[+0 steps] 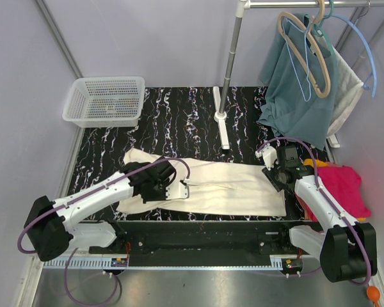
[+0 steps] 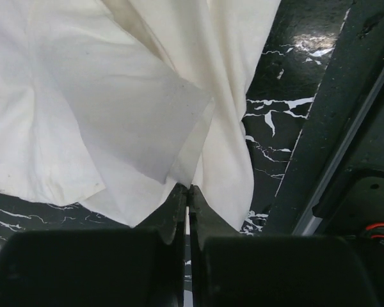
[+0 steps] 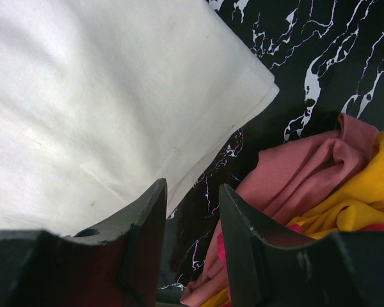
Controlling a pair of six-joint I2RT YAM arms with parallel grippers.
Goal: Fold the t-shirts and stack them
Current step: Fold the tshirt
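The left gripper (image 2: pixel 187 193) is clenched, its tips pinched on a folded edge of the cream t-shirt (image 1: pixel 233 185). It seems to be near a sleeve, though the wrist view is too close to be sure. The right gripper (image 3: pixel 192 192) is released, jaws parted with nothing between them, poised just over the shirt's right hem corner. The shirt lies on the table (image 1: pixel 179 115) with its long axis running left to right, one arm at each end (left holding, right free). The pink t-shirt (image 1: pixel 342 185) and orange t-shirt (image 3: pixel 365 192) sit heaped just right of that corner, nearer the right arm.
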